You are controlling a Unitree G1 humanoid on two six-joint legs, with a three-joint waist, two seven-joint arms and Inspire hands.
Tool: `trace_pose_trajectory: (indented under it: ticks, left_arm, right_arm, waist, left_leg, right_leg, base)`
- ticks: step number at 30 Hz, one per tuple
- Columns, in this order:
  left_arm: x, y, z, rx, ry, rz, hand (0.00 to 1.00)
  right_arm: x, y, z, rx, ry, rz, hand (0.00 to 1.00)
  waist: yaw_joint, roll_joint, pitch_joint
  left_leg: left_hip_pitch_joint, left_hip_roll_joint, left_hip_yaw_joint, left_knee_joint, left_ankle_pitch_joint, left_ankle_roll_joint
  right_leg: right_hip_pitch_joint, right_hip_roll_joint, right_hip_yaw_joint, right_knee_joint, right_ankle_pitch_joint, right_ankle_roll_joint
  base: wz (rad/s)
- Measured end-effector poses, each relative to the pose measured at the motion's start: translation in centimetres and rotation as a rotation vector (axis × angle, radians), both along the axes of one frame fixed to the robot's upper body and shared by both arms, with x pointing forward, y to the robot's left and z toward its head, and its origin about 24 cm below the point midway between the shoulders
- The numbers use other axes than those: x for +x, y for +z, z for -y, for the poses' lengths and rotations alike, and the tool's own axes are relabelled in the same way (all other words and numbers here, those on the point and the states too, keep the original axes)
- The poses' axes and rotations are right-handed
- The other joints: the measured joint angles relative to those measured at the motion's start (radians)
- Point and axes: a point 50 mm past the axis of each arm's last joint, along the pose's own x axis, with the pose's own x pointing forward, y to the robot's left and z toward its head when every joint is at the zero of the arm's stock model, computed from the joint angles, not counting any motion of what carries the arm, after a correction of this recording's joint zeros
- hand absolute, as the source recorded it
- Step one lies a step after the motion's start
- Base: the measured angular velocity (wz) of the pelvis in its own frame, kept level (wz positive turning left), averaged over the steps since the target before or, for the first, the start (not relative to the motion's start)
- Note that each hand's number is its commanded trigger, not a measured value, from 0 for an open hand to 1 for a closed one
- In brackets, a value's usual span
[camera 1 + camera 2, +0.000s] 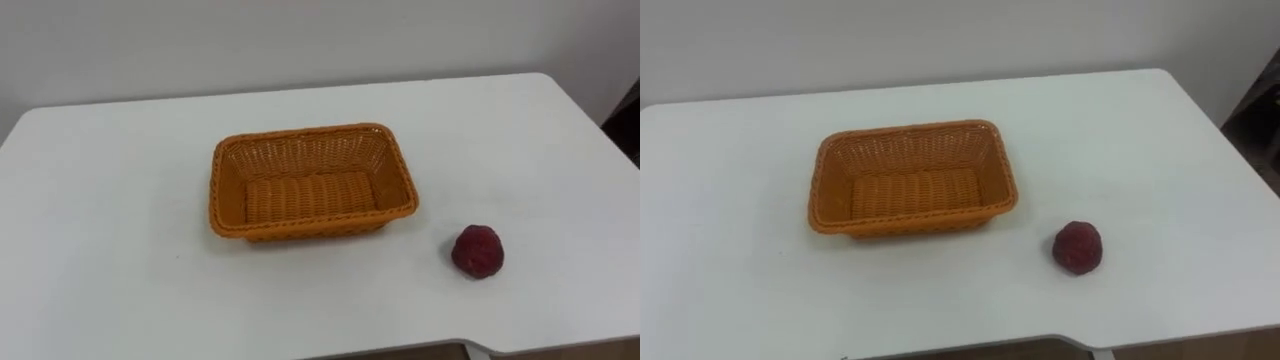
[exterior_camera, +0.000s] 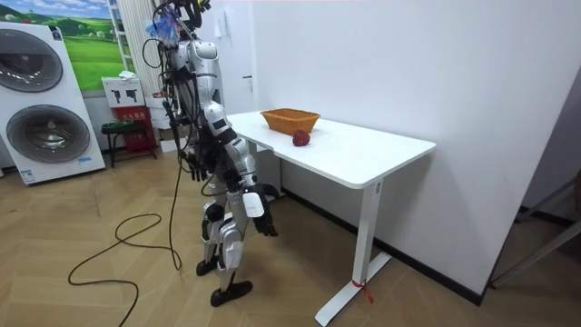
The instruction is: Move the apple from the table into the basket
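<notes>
A dark red apple (image 1: 477,250) (image 1: 1078,247) lies on the white table (image 1: 110,200), to the right of an orange wicker basket (image 1: 312,181) (image 1: 912,178) and nearer the front edge. The basket holds nothing. In the room view the apple (image 2: 300,138) sits just in front of the basket (image 2: 290,119). I stand at the table's front edge with both arms hanging below the tabletop. My left hand (image 2: 193,167) and my right hand (image 2: 264,216) hang with relaxed fingers and hold nothing.
The table (image 2: 363,154) stands against a white wall. Its front edge has a cut-out near the right (image 1: 470,345). Washing machines (image 2: 41,104) and a stool (image 2: 118,132) stand behind me on the wooden floor.
</notes>
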Motion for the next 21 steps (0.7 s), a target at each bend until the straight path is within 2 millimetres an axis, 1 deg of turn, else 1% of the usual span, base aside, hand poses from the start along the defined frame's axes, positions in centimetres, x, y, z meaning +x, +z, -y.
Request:
trace_pose_trajectory:
  ticks: [2, 3, 5, 6, 8, 9, 11, 12, 14, 15, 17, 18, 19, 20, 21]
  left_arm:
    - [0.2, 0.1, -0.3, 0.019, 0.008, 0.021, 0.00]
    - [0.4, 0.2, -0.5, 0.026, 0.014, 0.036, 0.00]
    - [-0.1, 0.4, -0.8, 0.052, 0.035, 0.044, 0.00]
    - [-0.2, 0.4, -0.9, 0.059, 0.037, 0.042, 0.00]
    - [-0.1, 0.5, -1.0, 0.073, 0.035, 0.046, 0.00]
    - [0.0, 0.5, -1.0, 0.075, 0.034, 0.049, 0.00]
    - [0.1, 0.5, -1.0, 0.081, 0.022, 0.059, 0.00]
    - [0.2, 0.5, -1.0, 0.083, 0.021, 0.063, 0.00]
    - [0.6, 0.5, -1.1, 0.088, 0.007, 0.075, 0.00]
    - [0.6, 0.5, -1.1, 0.088, 0.002, 0.077, 0.00]
    - [0.6, 0.4, -0.9, 0.079, -0.016, 0.066, 0.00]
    - [0.6, 0.4, -0.8, 0.076, -0.021, 0.063, 0.00]
    - [0.6, 0.4, -0.7, 0.072, -0.036, 0.062, 0.00]
    - [0.7, 0.3, -0.6, 0.070, -0.046, 0.060, 0.00]
    - [0.7, 0.3, -0.5, 0.067, -0.062, 0.056, 0.00]
  right_arm:
    - [0.5, 0.9, 0.9, -0.051, -0.063, 0.012, 0.00]
    - [0.7, 1.5, 1.6, -0.081, -0.103, 0.018, 0.00]
    - [1.6, 3.4, 2.9, -0.166, -0.168, 0.025, 0.00]
    - [1.8, 3.9, 3.2, -0.193, -0.186, 0.025, 0.00]
    - [2.8, 6.1, 4.5, -0.310, -0.228, 0.016, 0.00]
    - [3.2, 6.7, 4.7, -0.345, -0.229, 0.007, 0.00]
    - [4.3, 8.9, 5.7, -0.504, -0.222, -0.048, 0.00]
    - [4.6, 9.6, 5.8, -0.550, -0.219, -0.055, 0.00]
    - [5.8, 12.3, 5.9, -0.743, -0.187, -0.065, 0.00]
    - [6.1, 12.9, 5.9, -0.795, -0.173, -0.072, 0.00]
    - [7.4, 15.5, 5.3, -0.975, -0.122, -0.055, 0.00]
    - [7.7, 15.9, 5.1, -1.018, -0.108, -0.055, 0.00]
    - [8.1, 16.9, 4.8, -1.111, -0.072, -0.060, 0.00]
    - [8.4, 17.4, 4.6, -1.157, -0.055, -0.059, 0.00]
    - [9.0, 18.4, 4.0, -1.247, -0.017, -0.045, 0.00]
  waist:
    - [-0.004, -0.002, -0.0011]
    - [-0.005, -0.008, -0.0043]
    - [-0.005, -0.010, -0.0038]
    - [-0.005, -0.011, -0.0037]
    - [-0.003, -0.012, -0.0042]
    - [-0.002, -0.013, -0.0036]
    - [0.001, -0.013, -0.0039]
    - [0.003, -0.012, -0.0037]
    - [0.011, -0.010, -0.0049]
    - [0.011, -0.011, -0.0043]
    - [0.022, -0.008, -0.0041]
    - [0.026, -0.007, -0.0046]
    - [0.040, -0.009, -0.0043]
    - [0.045, -0.008, -0.0039]
    - [0.051, 0.001, -0.0066]
  left_leg:
    - [-0.007, -0.001, -0.001, -0.001, 0.000, 0.000]
    - [-0.012, -0.002, 0.000, -0.002, 0.000, 0.000]
    - [-0.018, -0.004, 0.003, -0.002, 0.000, 0.000]
    - [-0.019, -0.004, 0.003, -0.002, 0.000, 0.000]
    - [-0.034, -0.004, 0.003, -0.001, 0.000, 0.000]
    - [-0.037, -0.003, 0.003, -0.002, 0.000, 0.000]
    - [-0.040, -0.003, 0.003, -0.001, 0.000, 0.000]
    - [-0.042, -0.003, 0.003, 0.000, 0.000, 0.000]
    - [-0.067, -0.001, 0.003, 0.004, 0.000, 0.000]
    - [-0.070, -0.001, 0.002, 0.006, 0.001, 0.000]
    - [-0.070, -0.001, 0.005, 0.005, 0.001, 0.001]
    - [-0.069, -0.001, 0.008, 0.005, 0.001, 0.001]
    - [-0.068, -0.001, 0.016, 0.005, 0.001, 0.001]
    - [-0.069, 0.000, 0.019, 0.006, 0.001, 0.001]
    - [-0.070, 0.000, 0.021, 0.006, 0.001, 0.001]
  right_leg:
    - [-0.005, 0.001, 0.007, -0.005, 0.000, 0.000]
    - [-0.009, 0.001, 0.011, -0.005, 0.000, 0.000]
    - [-0.012, 0.001, 0.016, -0.004, 0.000, 0.000]
    - [-0.012, 0.001, 0.016, -0.004, 0.000, 0.000]
    - [-0.025, 0.001, 0.016, -0.004, 0.000, 0.000]
    - [-0.029, 0.001, 0.016, -0.003, 0.000, 0.000]
    - [-0.033, 0.002, 0.015, -0.003, 0.000, 0.000]
    - [-0.039, 0.002, 0.015, -0.002, 0.000, 0.000]
    - [-0.066, 0.002, 0.016, 0.014, 0.001, 0.000]
    - [-0.070, 0.002, 0.015, 0.015, 0.001, 0.000]
    - [-0.076, 0.002, 0.019, 0.025, 0.001, 0.000]
    - [-0.075, 0.002, 0.020, 0.025, 0.001, 0.000]
    - [-0.078, 0.002, 0.026, 0.026, 0.001, 0.000]
    - [-0.079, 0.002, 0.028, 0.026, 0.001, -0.001]
    - [-0.081, 0.002, 0.029, 0.026, 0.002, -0.001]
  base:
    - [0.00]
    - [0.00]
    - [-0.04]
    - [0.00]
    - [0.00]
    - [0.00]
    - [0.00]
    - [0.00]
    - [0.00]
    - [0.00]
    - [-0.06]
    - [-0.12]
    - [-0.11]
    - [-0.11]
    - [-0.04]
